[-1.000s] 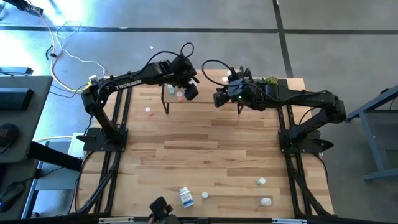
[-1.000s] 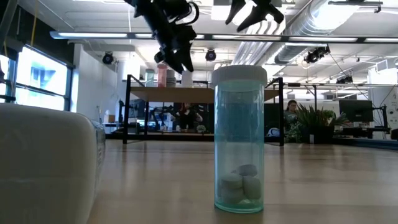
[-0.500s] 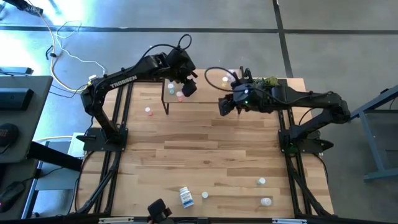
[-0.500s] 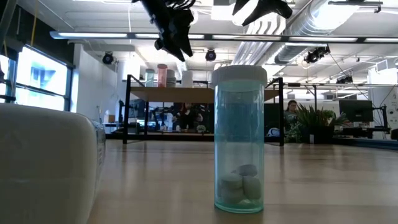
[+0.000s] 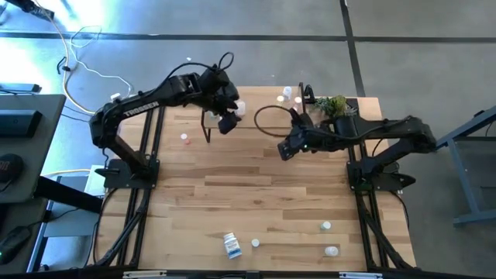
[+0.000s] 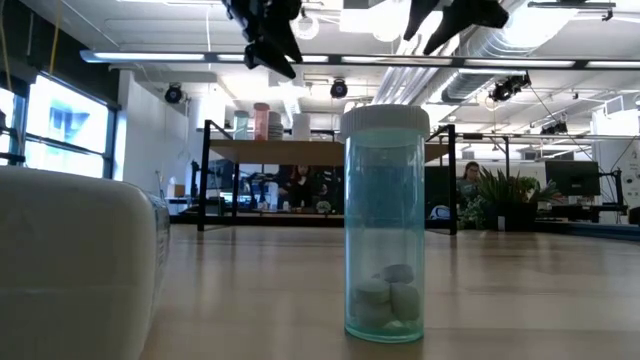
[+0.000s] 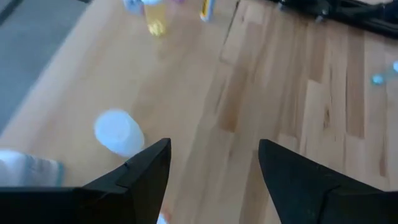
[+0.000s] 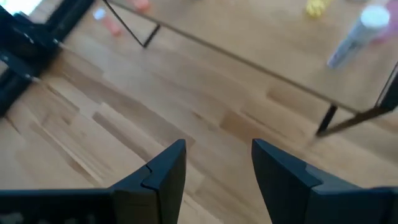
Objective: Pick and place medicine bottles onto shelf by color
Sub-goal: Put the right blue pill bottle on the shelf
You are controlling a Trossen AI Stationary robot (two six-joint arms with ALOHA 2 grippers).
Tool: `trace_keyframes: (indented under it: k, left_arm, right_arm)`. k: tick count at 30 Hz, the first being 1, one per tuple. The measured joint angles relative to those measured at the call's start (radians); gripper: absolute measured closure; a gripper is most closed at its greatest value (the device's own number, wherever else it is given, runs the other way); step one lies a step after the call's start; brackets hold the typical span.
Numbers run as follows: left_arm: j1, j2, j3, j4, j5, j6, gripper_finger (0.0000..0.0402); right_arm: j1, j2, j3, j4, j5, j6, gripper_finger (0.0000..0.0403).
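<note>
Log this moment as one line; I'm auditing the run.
left gripper: open, empty, over shelf | right gripper: open, empty, beside shelf | bottles remain on tabletop

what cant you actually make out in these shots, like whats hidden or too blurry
- Shelf, high view: the left arm covers its left end, so the bottles standing there are hidden.
- Bottles near the table's front, high view: too small to read cap colours.
- Left pincer, left wrist view: open and empty; the bottles beyond it are blurred.
- Low view: the clear bottle blocks part of the shelf's right half.
</note>
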Motion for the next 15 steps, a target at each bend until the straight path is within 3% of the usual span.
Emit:
trace_keyframes:
  k: [15]
  left_arm:
    - [-0.135, -0.148, -0.252, 0.049, 0.0, -0.1, 0.0176]
  right_arm:
    - [0.102, 0.05, 0.0, -0.129, -0.081, 0.137, 0.0229]
